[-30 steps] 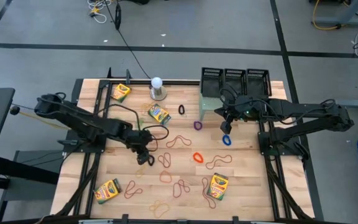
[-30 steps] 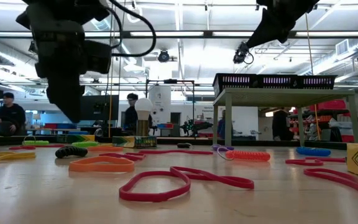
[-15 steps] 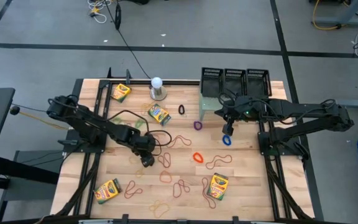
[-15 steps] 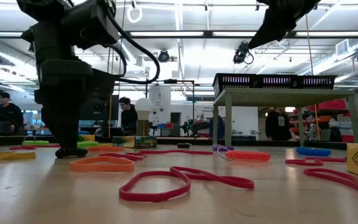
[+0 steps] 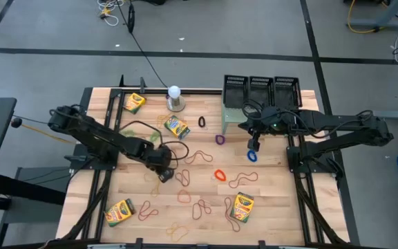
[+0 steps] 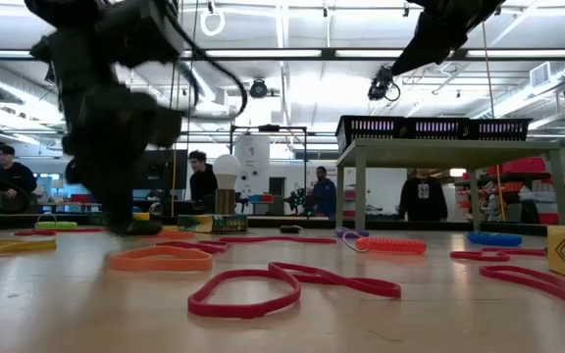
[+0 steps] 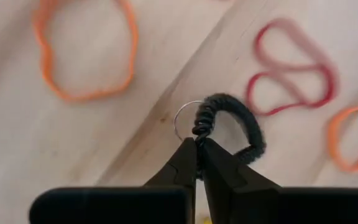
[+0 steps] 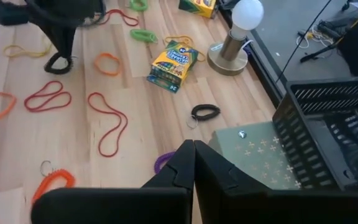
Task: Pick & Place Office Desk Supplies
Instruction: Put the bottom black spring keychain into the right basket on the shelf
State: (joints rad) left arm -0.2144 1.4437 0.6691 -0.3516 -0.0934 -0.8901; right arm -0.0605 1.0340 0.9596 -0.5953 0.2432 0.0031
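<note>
Black coiled band (image 7: 229, 121) with a metal ring lies on the wooden table (image 5: 275, 207), pinched between the closed left gripper (image 7: 197, 152); the right gripper (image 8: 193, 155), jaws together, hovers near the pale green riser (image 8: 260, 155).

Left end effector (image 7: 197, 144) has lowered and closed on the black coil band (image 7: 238, 124)

Overhead, table-level, two close wrist views
</note>
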